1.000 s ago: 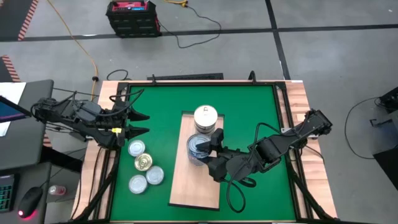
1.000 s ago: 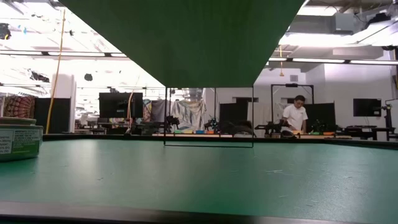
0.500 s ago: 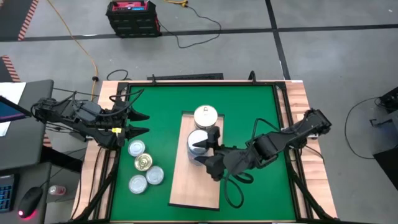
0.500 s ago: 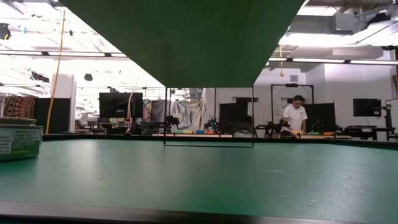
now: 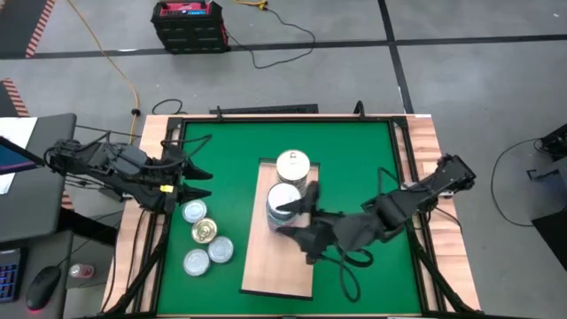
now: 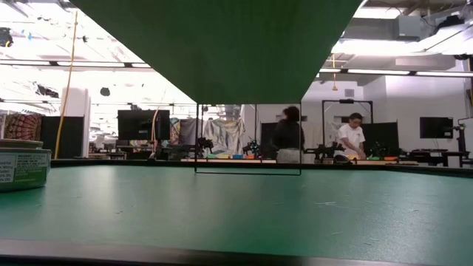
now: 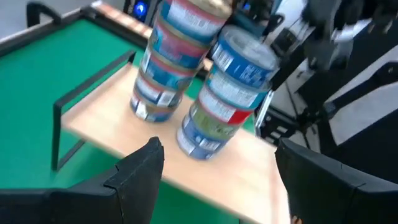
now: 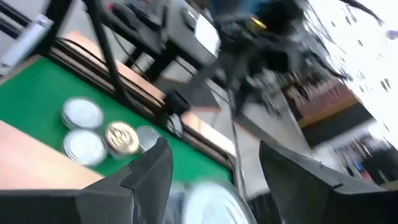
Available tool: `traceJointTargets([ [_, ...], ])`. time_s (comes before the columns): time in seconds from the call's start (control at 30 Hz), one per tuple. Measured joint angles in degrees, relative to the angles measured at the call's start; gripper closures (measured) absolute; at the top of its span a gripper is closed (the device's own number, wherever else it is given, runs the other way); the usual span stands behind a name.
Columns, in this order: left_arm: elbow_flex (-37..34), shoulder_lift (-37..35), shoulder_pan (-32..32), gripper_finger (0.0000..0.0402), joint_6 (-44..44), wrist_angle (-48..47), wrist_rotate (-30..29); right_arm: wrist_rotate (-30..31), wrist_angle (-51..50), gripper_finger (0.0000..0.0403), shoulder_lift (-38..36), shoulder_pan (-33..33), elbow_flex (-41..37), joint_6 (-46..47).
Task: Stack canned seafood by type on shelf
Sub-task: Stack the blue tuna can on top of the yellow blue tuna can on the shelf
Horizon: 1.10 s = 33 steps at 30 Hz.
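I've got the right gripper (image 5: 295, 219) out over the shelf (image 5: 266, 275), sitting right beside the nearer stack of tins (image 5: 283, 206), and its jaws are spread with both fingers toward the stack; nothing sits between them that I can make out. The shelf lies in the middle of the green mat (image 5: 354, 159), long side running away from me, and it carries two stacks: the one with a silver lid by my gripper, and a second stack (image 5: 293, 165) just behind it at the far end of the board, pale-topped. From the left wrist view both stacks (image 7: 233, 93) stand several tins tall, blue, red and green labels showing, the nearer one leaning a touch off plumb. The left gripper (image 5: 197, 168) waits at the left edge of the mat, jaws wide, holding nothing. Just below it four loose tins (image 5: 206, 233) sit in a cluster on the mat, one gold-topped (image 5: 205, 232), the others silver, touching or nearly so, well apart from the shelf. In the low view one tin (image 6: 22, 166) shows at the left edge on the mat, and beyond the table two people (image 6: 287, 140) stand at benches far back in the room.
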Motion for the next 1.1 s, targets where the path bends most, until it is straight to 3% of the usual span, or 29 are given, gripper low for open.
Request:
traceJointTargets([
  [0.2,0.0,0.2,0.0,0.0104,-0.9,-2.5,-1.0,10.2,-14.3,0.0126,-5.5,1.7,0.0,11.9],
  [0.33,0.0,0.7,0.0,0.0104,-0.5,-2.4,-7.1,11.1,-26.3,0.0126,-7.0,1.0,0.0,20.3],
  [0.47,0.0,3.7,0.0,0.0104,1.4,-2.2,-10.1,11.0,-34.6,0.0126,-5.5,0.4,0.0,22.6],
  [0.7,0.0,12.4,0.0,0.0104,3.6,4.2,-16.6,12.4,-34.6,0.0127,-2.5,-1.0,0.0,16.0],
  [1.1,0.0,22.6,0.0,0.0104,10.9,22.2,-24.3,15.8,-33.0,0.0127,-2.5,0.0,0.0,15.7],
])
